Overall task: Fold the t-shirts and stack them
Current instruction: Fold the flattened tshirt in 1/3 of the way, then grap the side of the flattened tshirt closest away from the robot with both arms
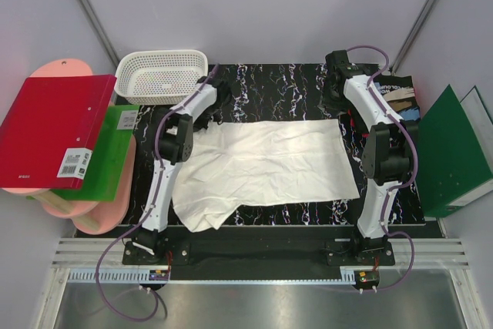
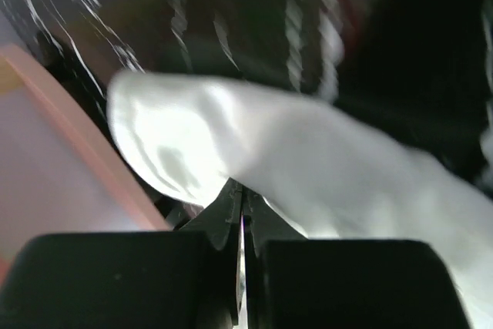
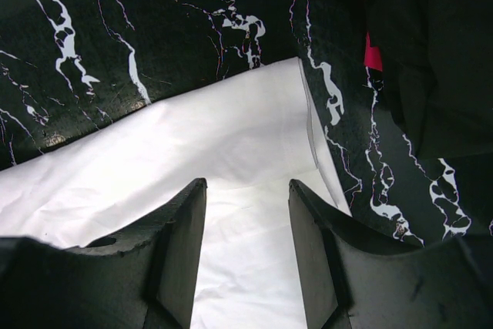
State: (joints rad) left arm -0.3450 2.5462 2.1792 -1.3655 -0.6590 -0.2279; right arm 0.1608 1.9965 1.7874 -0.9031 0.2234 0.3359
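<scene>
So the soft, creased white t-shirt (image 1: pixel 266 163) lies spread on the black marbled table (image 1: pixel 269 86), long axis 9 to 3 o'clock, left gripper (image 2: pixel 240 190) pinching its bunched 10 o'clock corner, right gripper (image 3: pixel 246 184) half open above the 2 o'clock corner.

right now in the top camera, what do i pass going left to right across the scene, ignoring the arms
red binder → light green binder → white lattice basket → white t-shirt → dark green binder
</scene>
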